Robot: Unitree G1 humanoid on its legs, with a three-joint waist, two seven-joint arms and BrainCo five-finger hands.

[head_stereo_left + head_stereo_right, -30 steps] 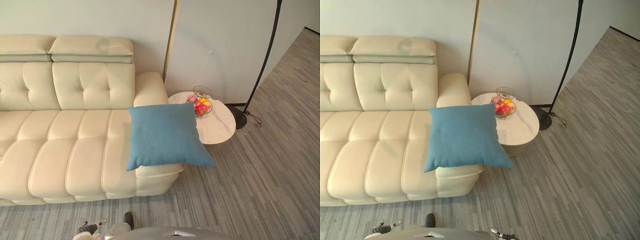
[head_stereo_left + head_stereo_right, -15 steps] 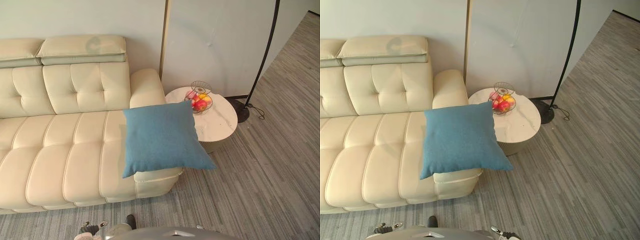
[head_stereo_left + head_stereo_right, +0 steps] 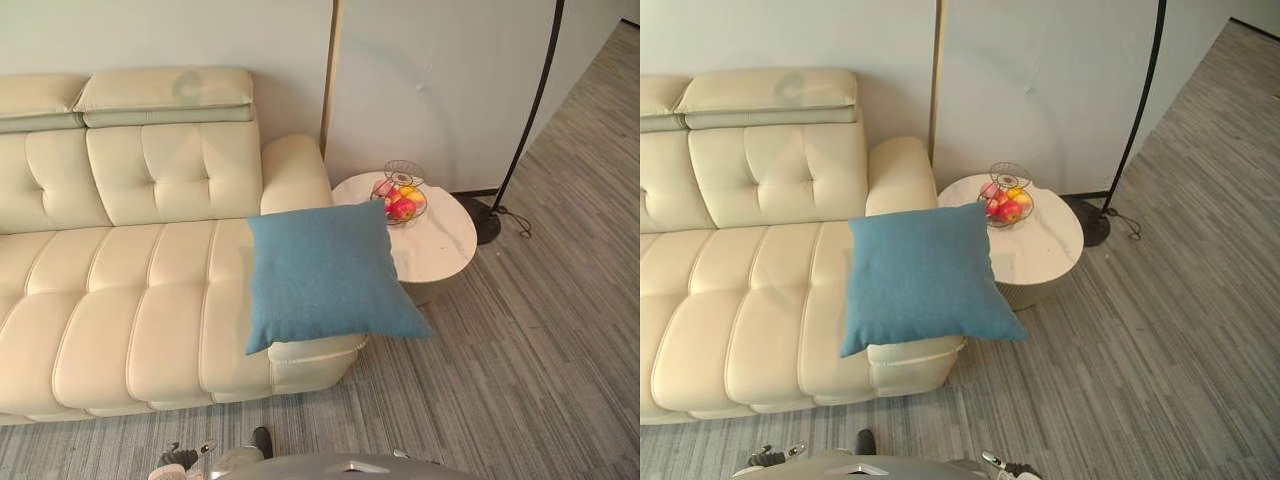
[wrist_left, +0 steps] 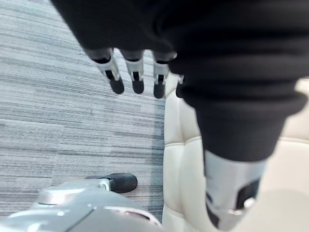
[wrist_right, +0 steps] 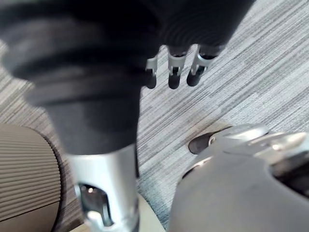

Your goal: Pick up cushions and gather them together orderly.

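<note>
Blue cushion (image 3: 325, 275): one, square, lying across the sofa's right armrest, partly over the right end of the seat, well apart from both hands and ahead of them. Its near right corner juts past the sofa's end, toward the side table.

Left hand (image 4: 136, 72): fingers straight and apart, holding nothing, hanging over the grey carpet (image 4: 72, 121) with the sofa's front edge just beside it.

Right hand (image 5: 174, 72): fingers straight, empty, above the carpet.

Cream leather sofa (image 3: 130, 300): tufted back, padded seat.

Round white side table (image 3: 440, 245): beside the sofa's armrest, carrying a wire fruit basket (image 3: 400, 200).

Black floor lamp (image 3: 527, 115): beyond the table, by the wall.
</note>
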